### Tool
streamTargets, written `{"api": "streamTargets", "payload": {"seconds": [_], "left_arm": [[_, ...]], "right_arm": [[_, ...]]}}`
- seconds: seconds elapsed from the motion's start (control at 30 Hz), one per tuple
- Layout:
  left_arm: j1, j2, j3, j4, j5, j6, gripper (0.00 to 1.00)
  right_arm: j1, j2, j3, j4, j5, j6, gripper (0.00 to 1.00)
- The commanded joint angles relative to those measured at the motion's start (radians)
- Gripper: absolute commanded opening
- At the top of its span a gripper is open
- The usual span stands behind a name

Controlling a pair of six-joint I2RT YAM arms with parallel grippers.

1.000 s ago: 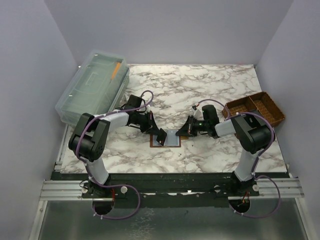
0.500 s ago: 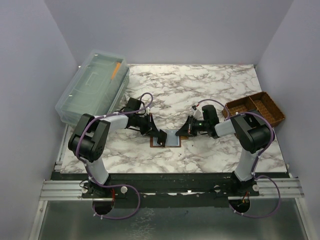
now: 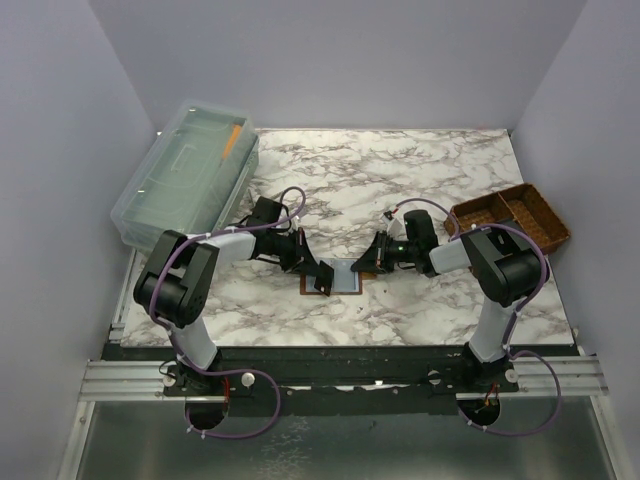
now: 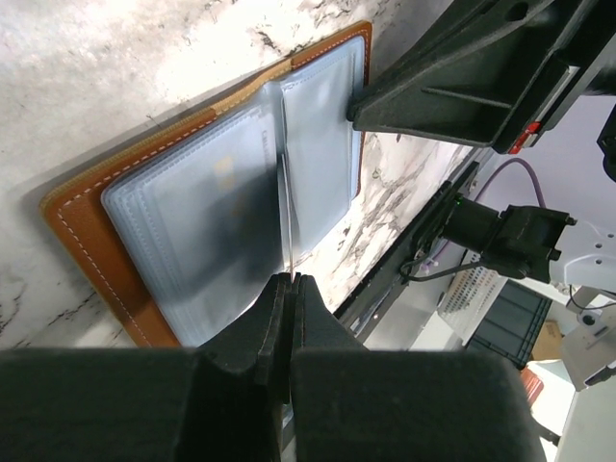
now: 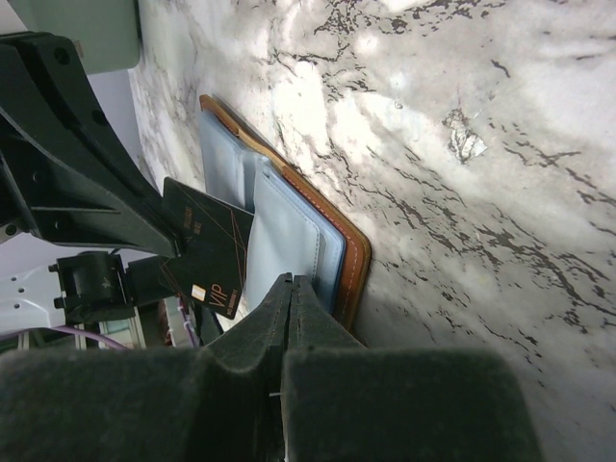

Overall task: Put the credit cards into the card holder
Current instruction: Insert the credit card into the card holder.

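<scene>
The card holder (image 3: 346,279) lies open on the marble table, tan leather outside and blue-grey sleeves (image 4: 192,221) inside. My left gripper (image 3: 318,271) is shut on a dark credit card (image 3: 324,279) marked VIP (image 5: 207,252). The card stands on edge over the holder's middle fold, and the left wrist view shows it as a thin line (image 4: 285,217). My right gripper (image 3: 363,267) is shut, and its tip (image 5: 292,281) sits at the right-hand page of the holder (image 5: 289,226). I see nothing between its jaws. No other credit cards show.
A clear plastic lidded box (image 3: 185,175) stands at the back left. A brown woven divided basket (image 3: 510,215) sits at the right edge. Both arms meet low over the table's centre, near the front edge.
My left gripper has edged the card slightly lower and closer to the holder. The right arm has not moved.
</scene>
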Motion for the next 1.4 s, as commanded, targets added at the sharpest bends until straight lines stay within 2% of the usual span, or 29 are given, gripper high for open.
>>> {"api": "streamTargets", "payload": {"seconds": [0.0, 0.5, 0.9, 1.37], "left_arm": [[-0.014, -0.052, -0.022, 0.024, 0.041, 0.001, 0.0], [-0.021, -0.052, -0.031, 0.05, 0.05, -0.013, 0.0], [-0.027, -0.12, -0.085, 0.06, 0.011, -0.028, 0.0], [-0.028, -0.025, -0.045, 0.076, 0.003, -0.036, 0.0]], "right_arm": [[0.003, 0.032, -0.005, -0.033, 0.021, -0.039, 0.0], [0.004, 0.037, -0.007, -0.03, 0.015, -0.037, 0.0], [0.003, 0.035, -0.011, -0.026, 0.011, -0.037, 0.0], [0.004, 0.041, -0.012, -0.009, 0.002, -0.031, 0.0]]}}
